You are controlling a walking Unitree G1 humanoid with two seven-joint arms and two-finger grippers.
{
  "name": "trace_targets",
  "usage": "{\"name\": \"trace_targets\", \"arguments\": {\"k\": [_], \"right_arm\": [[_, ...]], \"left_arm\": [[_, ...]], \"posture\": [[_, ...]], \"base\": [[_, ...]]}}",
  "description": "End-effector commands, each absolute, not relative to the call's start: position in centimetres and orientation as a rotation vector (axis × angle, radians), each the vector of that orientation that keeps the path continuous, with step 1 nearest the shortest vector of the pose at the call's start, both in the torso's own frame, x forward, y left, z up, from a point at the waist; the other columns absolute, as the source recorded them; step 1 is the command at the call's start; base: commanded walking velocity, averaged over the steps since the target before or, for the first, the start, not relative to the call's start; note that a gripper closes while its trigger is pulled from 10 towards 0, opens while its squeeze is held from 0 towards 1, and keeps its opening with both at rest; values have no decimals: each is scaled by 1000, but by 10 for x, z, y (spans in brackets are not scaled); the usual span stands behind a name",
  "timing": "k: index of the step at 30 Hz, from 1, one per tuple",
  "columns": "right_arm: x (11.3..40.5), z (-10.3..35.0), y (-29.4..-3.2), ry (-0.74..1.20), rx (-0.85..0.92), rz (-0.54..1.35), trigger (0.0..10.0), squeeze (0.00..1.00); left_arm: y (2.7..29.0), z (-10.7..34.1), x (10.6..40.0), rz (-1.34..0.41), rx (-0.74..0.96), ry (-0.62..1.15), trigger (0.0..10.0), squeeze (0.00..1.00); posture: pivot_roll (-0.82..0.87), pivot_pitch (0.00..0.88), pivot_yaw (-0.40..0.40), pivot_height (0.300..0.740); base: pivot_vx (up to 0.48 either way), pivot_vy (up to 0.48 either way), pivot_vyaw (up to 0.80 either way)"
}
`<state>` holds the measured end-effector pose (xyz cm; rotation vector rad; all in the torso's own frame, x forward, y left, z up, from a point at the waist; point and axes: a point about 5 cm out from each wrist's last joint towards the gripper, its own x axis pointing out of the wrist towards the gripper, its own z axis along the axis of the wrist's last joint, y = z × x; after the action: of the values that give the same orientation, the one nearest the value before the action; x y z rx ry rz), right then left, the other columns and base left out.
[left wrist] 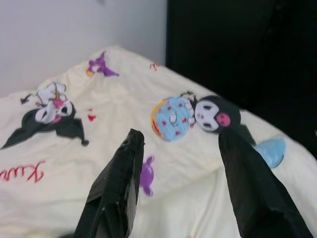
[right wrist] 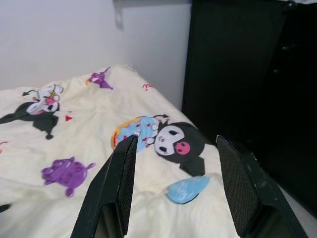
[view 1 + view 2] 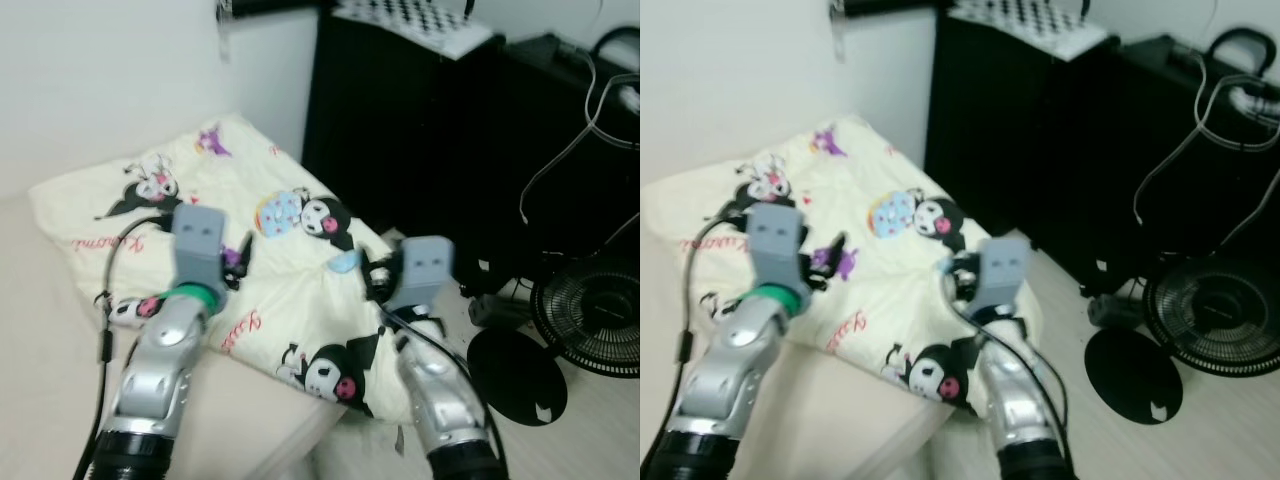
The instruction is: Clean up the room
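You are looking down at a cream cartoon-print blanket (image 3: 250,250) spread over the far right corner of a bed (image 3: 40,330), its right edge drooping toward the pale floor (image 3: 590,430). Your left gripper (image 1: 181,163) hovers just above the middle of the blanket, fingers spread wide apart and grasping nothing; between the fingers you see a blue doughnut print beside a black-hooded character. Your right gripper (image 2: 173,163) hangs over the blanket's right edge, also spread open and empty, with a pale blue patch on the fabric between its fingers. To the right of the bed stands a black cabinet (image 3: 400,120) against the white wall (image 3: 100,70), a checkered board (image 3: 415,20) on top. Near right, a black fan (image 3: 590,320) sits on the floor, cables (image 3: 570,140) trailing above it.
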<state>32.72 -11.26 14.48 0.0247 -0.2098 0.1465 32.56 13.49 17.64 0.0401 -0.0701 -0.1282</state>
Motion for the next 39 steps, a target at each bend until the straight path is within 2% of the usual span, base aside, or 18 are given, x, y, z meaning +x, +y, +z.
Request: {"name": "trace_targets", "arguments": {"k": [1, 22, 39], "right_arm": [[325, 137, -121, -183, 33, 115, 10000, 0], [326, 137, -121, -184, 32, 110, 10000, 0], [327, 137, -121, -183, 31, 114, 10000, 0]], "left_arm": [[128, 172, 323, -159, 23, -58, 10000, 0], [130, 173, 323, -147, 27, -68, 10000, 0], [134, 173, 325, -125, 19, -66, 10000, 0]], "posture": [[11, 62, 7, 740], [12, 62, 8, 740], [13, 59, 6, 740]], "base": [[0, 0, 0], [0, 0, 0], [-339, 0, 0]]}}
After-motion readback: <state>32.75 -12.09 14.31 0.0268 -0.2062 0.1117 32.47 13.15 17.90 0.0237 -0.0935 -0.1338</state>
